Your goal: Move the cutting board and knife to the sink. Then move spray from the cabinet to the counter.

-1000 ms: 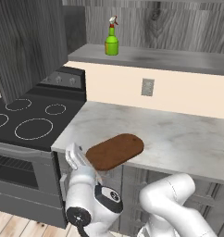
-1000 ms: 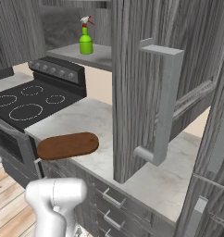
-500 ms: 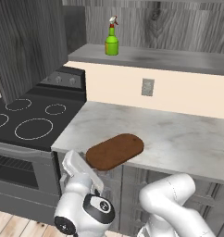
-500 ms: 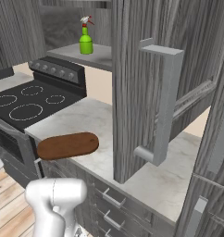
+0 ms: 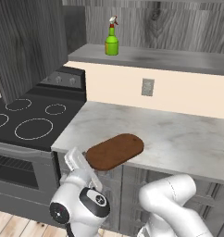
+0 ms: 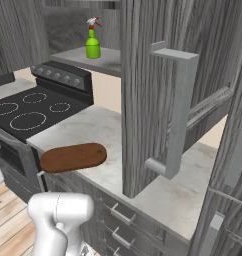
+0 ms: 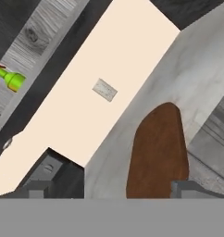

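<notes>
Your gripper [image 7: 107, 190] is spread wide, holding nothing, just short of the cutting board [image 5: 115, 151] overhanging the counter [image 5: 178, 134] edge.

Brown cutting board [image 5: 115, 152] flat, overhanging marble counter [image 5: 178, 134] front edge; green spray [image 5: 112, 35] upright on cabinet [image 5: 169, 58] shelf.

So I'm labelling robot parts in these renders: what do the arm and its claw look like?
The arm is glossy white, built of rounded, bulbous segments. Its wrist housing is white too, with round black joint caps ringed in dark grey. A pale, boxy hand section rises from it. In the hand view the claw shows two small, blocky dark grey finger tips. No cables or markings are visible.
</notes>
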